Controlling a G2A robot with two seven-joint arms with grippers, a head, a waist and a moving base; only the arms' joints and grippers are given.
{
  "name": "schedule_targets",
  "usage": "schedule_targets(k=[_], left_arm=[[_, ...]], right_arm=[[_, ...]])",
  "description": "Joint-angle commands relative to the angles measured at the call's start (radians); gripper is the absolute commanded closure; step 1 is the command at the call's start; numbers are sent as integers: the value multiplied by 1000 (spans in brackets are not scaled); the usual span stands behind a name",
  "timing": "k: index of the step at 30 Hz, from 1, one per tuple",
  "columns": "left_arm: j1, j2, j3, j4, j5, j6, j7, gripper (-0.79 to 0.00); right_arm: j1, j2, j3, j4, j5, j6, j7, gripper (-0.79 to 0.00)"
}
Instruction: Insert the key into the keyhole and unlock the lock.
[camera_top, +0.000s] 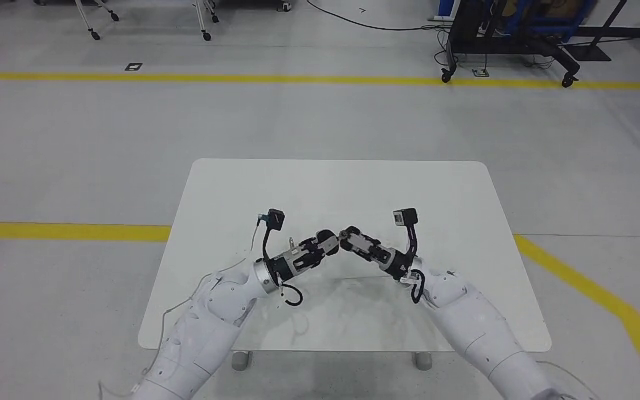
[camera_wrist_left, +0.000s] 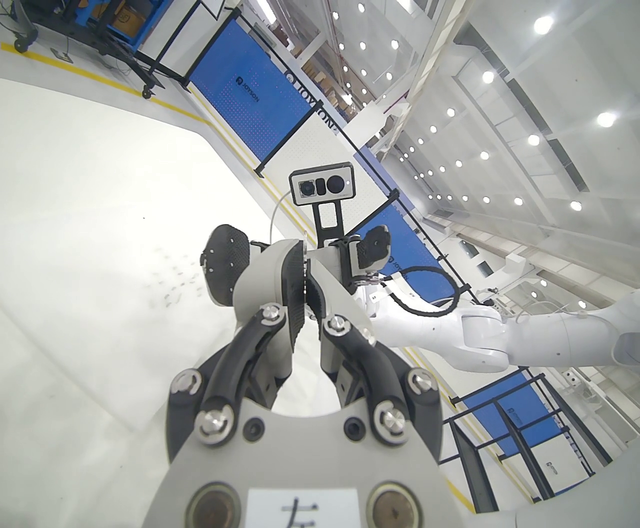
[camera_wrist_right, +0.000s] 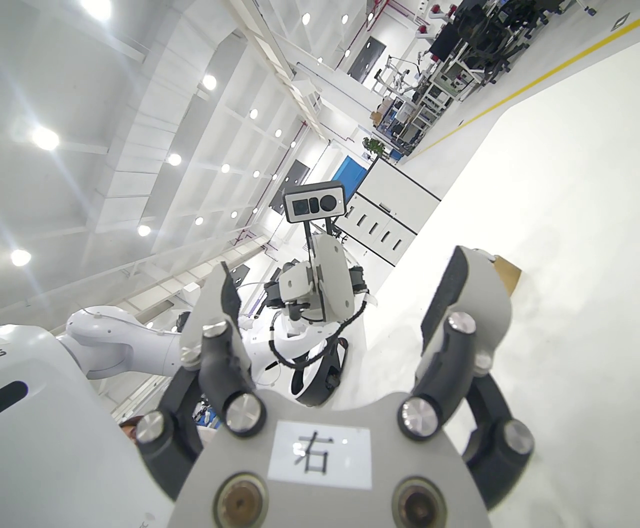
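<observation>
Two grippers meet tip to tip above the middle of one white table (camera_top: 440, 200): left gripper (camera_wrist_left: 300, 260), fingers (camera_wrist_left: 292, 285) pressed together on one thin metal key (camera_wrist_left: 304, 245) seen edge-on, standing out past the pads; right gripper (camera_wrist_right: 345, 272), fingers (camera_wrist_right: 445, 300) spread wide, gripping nothing. One brass-coloured lock (camera_wrist_right: 509, 276), a corner showing just behind one right fingertip; whether it touches the finger or lies on the table cannot be told. Room: pale floor, two yellow floor lines (camera_top: 300, 77), several blue panels (camera_wrist_left: 250, 110), one white cabinet (camera_wrist_right: 395, 210).

Labels (camera_wrist_left: 303, 507) on left gripper (camera_wrist_left: 303, 280), right gripper (camera_wrist_right: 340, 272)
</observation>
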Motion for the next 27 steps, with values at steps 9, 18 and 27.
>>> schedule_targets(k=[9, 18, 27], left_arm=[[4, 14, -13, -29, 76, 28, -57, 0], [2, 25, 14, -48, 207, -14, -120, 0], [-3, 31, 32, -51, 210, -45, -135, 0]], right_arm=[[48, 60, 129, -17, -332, -60, 138, -785], [35, 133, 196, -167, -467, -43, 291, -653], [69, 184, 55, -189, -448, -73, 261, -650]])
